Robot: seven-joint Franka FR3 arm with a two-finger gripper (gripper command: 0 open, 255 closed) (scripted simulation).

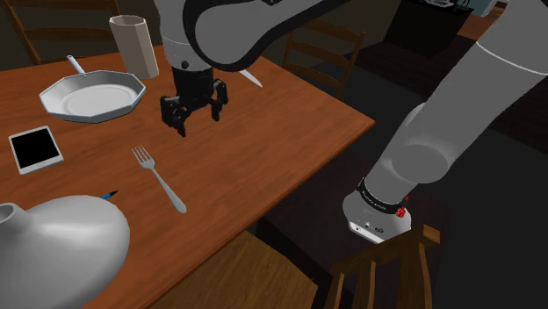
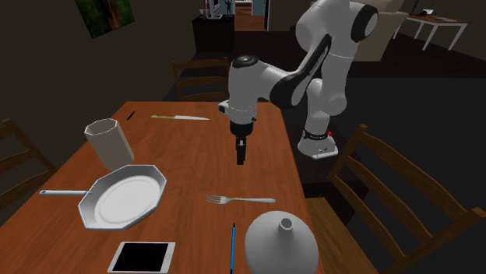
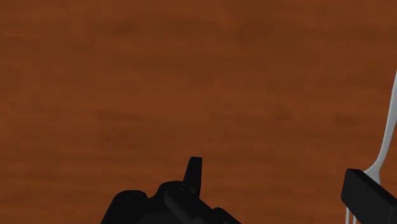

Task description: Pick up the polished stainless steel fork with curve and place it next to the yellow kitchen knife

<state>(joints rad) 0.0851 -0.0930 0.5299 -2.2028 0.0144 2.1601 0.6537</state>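
Shoulder view: the all-black two-finger gripper (image 1: 199,121) hangs over the brown wooden table (image 1: 281,140), fingers wide apart and empty; the slim silver-grey metal fork (image 1: 158,178) lies flat nearby.
Second exterior view: the yellow-handled kitchen knife (image 2: 181,118) lies near the table's far edge, well apart from the fork.
Wrist view: the fork's handle shows beyond one finger, outside the gap.

Reddish-brown wood with faint grain across the surface (image 1: 281,132), matt with barely a sheen. Pale grey and smooth on the fork (image 1: 161,182), looks metal-like with soft shading. Plain white, smooth finish on the eight-sided pan (image 1: 92,98); dull beige on the cup (image 1: 133,44). Glossy black screen in a white frame on the tablet (image 1: 35,149). Matt black on the jaws. Brown planked wood on the chair seat (image 1: 246,276).
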